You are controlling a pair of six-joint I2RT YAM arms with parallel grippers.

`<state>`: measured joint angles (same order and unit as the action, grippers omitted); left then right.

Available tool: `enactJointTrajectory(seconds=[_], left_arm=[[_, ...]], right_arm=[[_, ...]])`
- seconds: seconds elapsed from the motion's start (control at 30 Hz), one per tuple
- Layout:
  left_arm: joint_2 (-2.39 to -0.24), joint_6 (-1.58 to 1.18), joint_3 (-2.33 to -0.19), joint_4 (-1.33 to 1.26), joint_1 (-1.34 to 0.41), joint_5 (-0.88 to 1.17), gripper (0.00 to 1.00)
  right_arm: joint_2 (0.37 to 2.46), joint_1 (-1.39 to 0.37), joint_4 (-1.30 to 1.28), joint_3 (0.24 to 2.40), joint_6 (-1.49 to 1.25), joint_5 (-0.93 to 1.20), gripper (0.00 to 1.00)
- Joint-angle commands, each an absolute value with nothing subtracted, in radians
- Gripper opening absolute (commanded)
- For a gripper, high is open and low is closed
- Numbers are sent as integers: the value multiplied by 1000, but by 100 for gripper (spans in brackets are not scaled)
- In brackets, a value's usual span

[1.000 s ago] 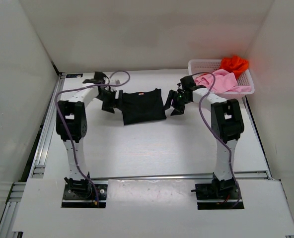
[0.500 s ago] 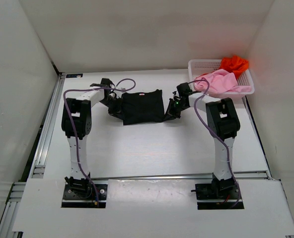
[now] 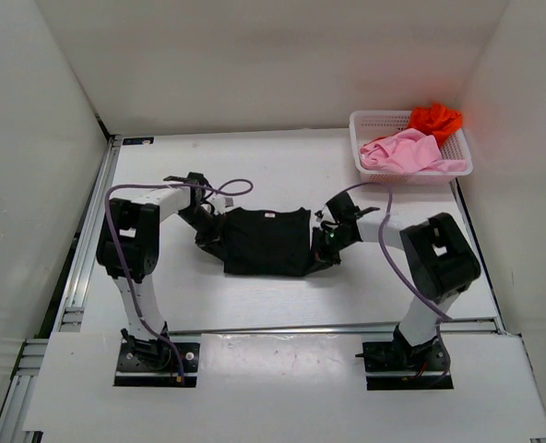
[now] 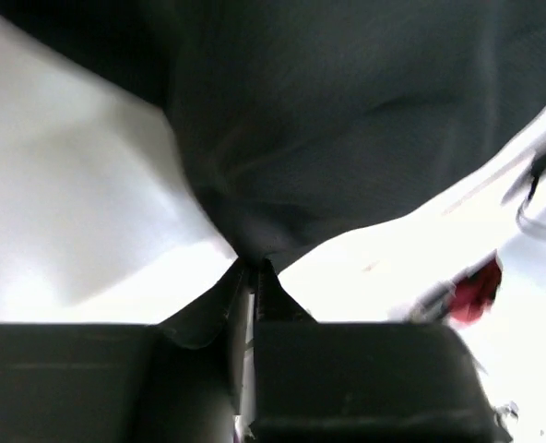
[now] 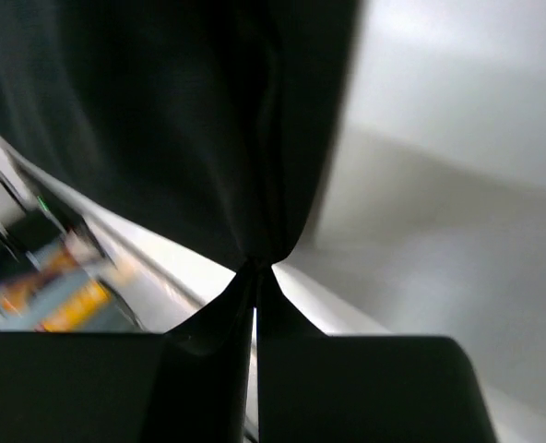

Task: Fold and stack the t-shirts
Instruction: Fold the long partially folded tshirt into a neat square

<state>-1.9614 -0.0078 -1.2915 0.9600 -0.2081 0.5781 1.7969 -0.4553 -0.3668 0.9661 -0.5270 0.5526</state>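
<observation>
The black t-shirt [image 3: 268, 242] lies spread between my two arms in the top view. My left gripper [image 3: 210, 238] is shut on its left edge, and the left wrist view shows dark cloth [image 4: 328, 129] bunched into the pinched fingertips. At the shirt's right edge my right gripper [image 3: 323, 247] is shut as well, with black fabric [image 5: 208, 120] gathered into its jaws in the right wrist view. A light pink t-shirt [image 3: 400, 152] and an orange-red t-shirt [image 3: 435, 118] sit in the basket at the back right.
A white mesh basket [image 3: 457, 168] stands at the far right corner against the wall. White walls enclose the table on three sides, and a metal rail [image 3: 84, 268] runs along the left edge.
Both grippers closed on the black shirt's side edges and dragged it toward the near edge of the table. Both arms folded back with it.
</observation>
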Motion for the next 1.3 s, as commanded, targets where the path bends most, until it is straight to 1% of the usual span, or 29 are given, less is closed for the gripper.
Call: enactJointTrajectory(seconds=[0.0,0.03,0.07,0.1,0.13,0.17,0.23,0.3,0.33,0.4,0.5,0.67,0.77,0.8,0.9,1.07,1.1,1.2,1.27], left_arm=[[-1830,0,-1205,1083,-248,612,23],[-1816,0,-1191,1101,-249,601,41],[-1803,0,-1181,1132,-258,601,49],[-1772,0,-1181,1132,-258,589,55],[-1755,0,-1181,1132,-258,571,58],[-1743,0,-1181,1146,-258,537,61],[-1710,0,-1235,1155,-258,500,62],[-1675,0,-1275,1117,-233,453,64],[-1664,0,-1299,1051,-233,434,64],[-1646,0,-1308,976,-233,399,69],[-1675,0,-1318,879,-247,353,70],[-1801,0,-1357,832,-259,308,70],[-1830,0,-1358,801,-259,317,70],[-1830,0,-1358,790,-259,327,70],[-1862,0,-1380,781,-259,336,70],[-1876,0,-1367,781,-259,400,54],[-1876,0,-1355,781,-259,400,47],[-1867,0,-1344,781,-259,425,36],[-1867,0,-1335,781,-259,436,36]], right_arm=[[1680,-486,-390,847,-485,580,1],[1658,-498,-390,822,-485,580,13],[1620,-499,-390,802,-485,580,23],[1600,-499,-406,772,-485,563,33],[1580,-499,-438,762,-467,549,44],[1541,-499,-458,762,-454,535,48],[1499,-499,-527,779,-425,512,53],[1444,-489,-573,831,-376,454,54],[1418,-489,-604,851,-362,431,56],[1408,-489,-604,915,-336,388,57],[1434,-489,-595,982,-325,347,58],[1624,-489,-584,1176,-304,325,58],[1706,-489,-569,1238,-313,301,58],[1724,-489,-552,1247,-313,301,59],[1805,-489,-525,1287,-322,325,59],[1868,-489,-505,1313,-340,345,59],[1868,-489,-493,1313,-341,354,59],[1888,-489,-474,1324,-350,363,59],[1899,-489,-463,1333,-359,364,59]])
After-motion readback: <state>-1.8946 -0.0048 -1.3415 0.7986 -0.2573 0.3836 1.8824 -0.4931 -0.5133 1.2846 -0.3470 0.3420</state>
